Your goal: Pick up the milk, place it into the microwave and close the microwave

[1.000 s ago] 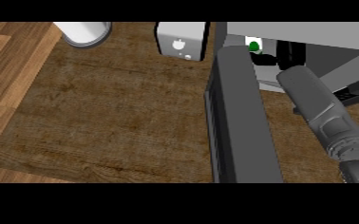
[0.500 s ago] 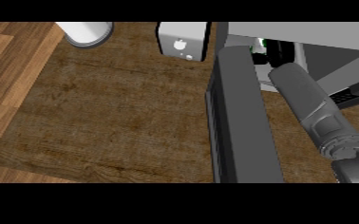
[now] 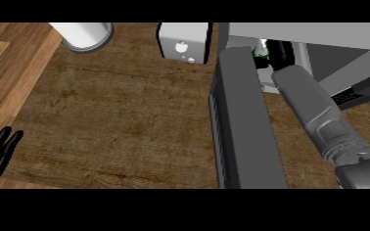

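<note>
The microwave point(image 3: 303, 32) stands at the right with its dark grey door point(image 3: 244, 127) swung open toward me. My right forearm reaches past the door into the opening. Inside, the black right hand point(image 3: 280, 55) is curled round the milk point(image 3: 260, 50), of which only a white and green sliver shows beside the fingers. The microwave's roof hides most of the hand and the carton. At the lower left edge my left hand point(image 3: 7, 144) rests open with its fingers up, far from the milk.
A white round container point(image 3: 83, 34) stands at the back left on the wooden counter point(image 3: 123, 107). A white box with a small logo point(image 3: 184, 41) sits just left of the microwave. The open door juts out across the counter's right side.
My right forearm has shifted slightly left in the microwave, keeping the milk about as deep under its roof. My left hand now shows at the lower left edge.
</note>
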{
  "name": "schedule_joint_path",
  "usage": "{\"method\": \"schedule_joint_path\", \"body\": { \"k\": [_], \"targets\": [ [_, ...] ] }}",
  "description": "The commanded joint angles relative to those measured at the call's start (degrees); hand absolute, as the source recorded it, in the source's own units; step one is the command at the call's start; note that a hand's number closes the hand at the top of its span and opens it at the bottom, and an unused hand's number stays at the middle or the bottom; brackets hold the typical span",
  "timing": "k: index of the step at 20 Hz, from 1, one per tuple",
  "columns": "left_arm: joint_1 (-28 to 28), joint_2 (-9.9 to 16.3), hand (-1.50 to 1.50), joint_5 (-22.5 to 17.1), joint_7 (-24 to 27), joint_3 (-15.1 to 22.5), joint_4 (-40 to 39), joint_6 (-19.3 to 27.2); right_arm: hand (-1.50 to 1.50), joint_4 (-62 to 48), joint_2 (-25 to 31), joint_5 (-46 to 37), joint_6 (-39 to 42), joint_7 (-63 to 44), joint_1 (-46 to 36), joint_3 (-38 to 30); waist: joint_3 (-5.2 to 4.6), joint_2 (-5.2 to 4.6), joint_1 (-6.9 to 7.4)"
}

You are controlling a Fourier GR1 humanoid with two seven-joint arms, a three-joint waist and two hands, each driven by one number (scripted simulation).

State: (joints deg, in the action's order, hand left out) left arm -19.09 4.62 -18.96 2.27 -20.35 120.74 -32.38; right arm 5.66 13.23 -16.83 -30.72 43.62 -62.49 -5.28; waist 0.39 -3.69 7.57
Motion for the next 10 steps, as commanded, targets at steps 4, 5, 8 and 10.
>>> {"method": "schedule_joint_path", "body": {
  "k": [4, 5, 8, 10],
  "targets": [
    [2.0, -0.6, -1.50, 0.6, -0.2, 3.3, 0.2, -1.1, -1.50, 0.5, 0.2, 5.1, 12.7, 5.0, 2.0, -4.8, -0.02, 0.74, -1.94],
    [0.8, -2.6, -1.50, 2.4, 0.1, 5.3, 0.3, -0.9, -1.50, 0.1, -1.5, 5.1, 12.8, 4.9, 2.3, -4.8, -0.11, 1.24, -2.31],
    [2.3, -1.6, -1.50, 2.4, 0.4, 5.9, -1.5, -2.3, -1.50, 0.0, -2.0, 7.5, 16.5, 6.6, 3.9, -7.1, -0.11, 1.06, -2.64],
    [3.1, -1.5, -1.50, 1.7, -1.4, 5.9, -0.7, -1.1, -1.50, 0.1, 0.9, 8.4, 22.6, 8.2, 5.3, -7.9, -0.11, 1.51, -3.57]
  ]
}}
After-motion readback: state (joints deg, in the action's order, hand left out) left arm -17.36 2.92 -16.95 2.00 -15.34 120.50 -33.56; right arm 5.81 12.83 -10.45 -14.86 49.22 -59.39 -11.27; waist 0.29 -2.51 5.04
